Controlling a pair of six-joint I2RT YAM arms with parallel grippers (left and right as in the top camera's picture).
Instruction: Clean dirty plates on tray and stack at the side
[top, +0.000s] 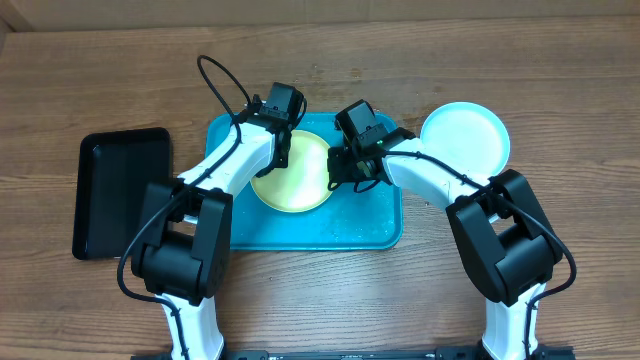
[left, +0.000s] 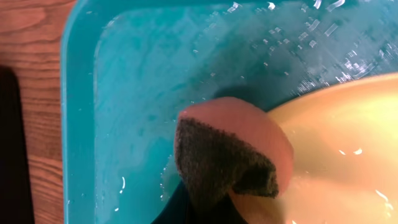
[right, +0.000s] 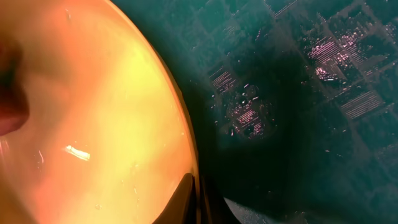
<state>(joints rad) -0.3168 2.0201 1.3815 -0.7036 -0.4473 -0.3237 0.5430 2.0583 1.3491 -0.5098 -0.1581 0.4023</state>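
Note:
The yellow-green plate (top: 292, 175) lies on the turquoise tray (top: 370, 215); it also shows in the left wrist view (left: 348, 137) and the right wrist view (right: 93, 112). My left gripper (top: 283, 150) is shut on a sponge (left: 233, 155), pink with a dark scouring face, held above the plate's far-left rim. My right gripper (top: 340, 170) is shut on the plate's right rim (right: 193, 186), one finger on each side of the edge. A light blue plate (top: 464, 137) rests on the table right of the tray.
A black tray (top: 120, 190) lies on the wooden table left of the turquoise tray. The turquoise tray's floor (left: 155, 93) is wet with droplets. Both arms crowd over the tray's far half.

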